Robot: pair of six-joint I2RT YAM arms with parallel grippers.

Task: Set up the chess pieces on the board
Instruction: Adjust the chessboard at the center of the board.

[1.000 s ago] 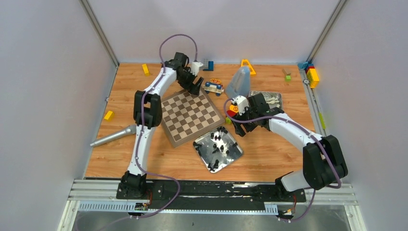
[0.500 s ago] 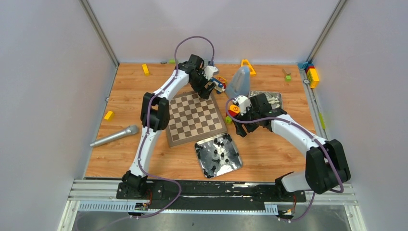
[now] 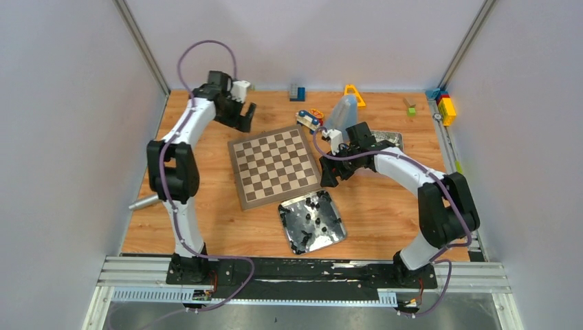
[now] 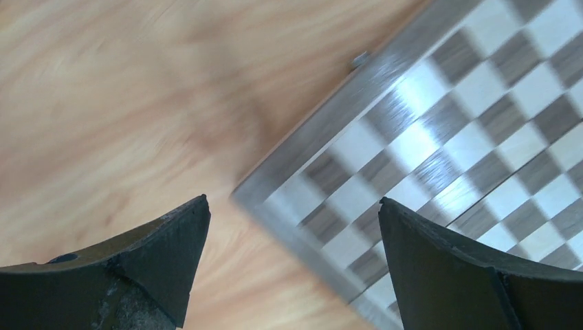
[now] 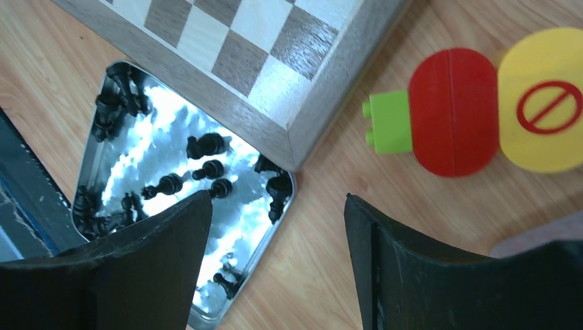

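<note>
My left fingers (image 3: 245, 118) stand wide and empty over the counter (image 3: 385, 220), just off the far-left corner of the board (image 3: 275, 166). My right fingers (image 3: 328, 177) gape wide too, holding nothing, above its near-right corner. There the chess pieces (image 5: 206, 146) lie in a silver tray (image 5: 273, 237) against that corner.

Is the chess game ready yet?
Not yet. Nothing looks done: the board has no pieces on it. Nothing is in hand: the left hand and right hand are both open and empty. All the black chess pieces I can see lie in the silver tray by the board, so every one is left to place.
</note>
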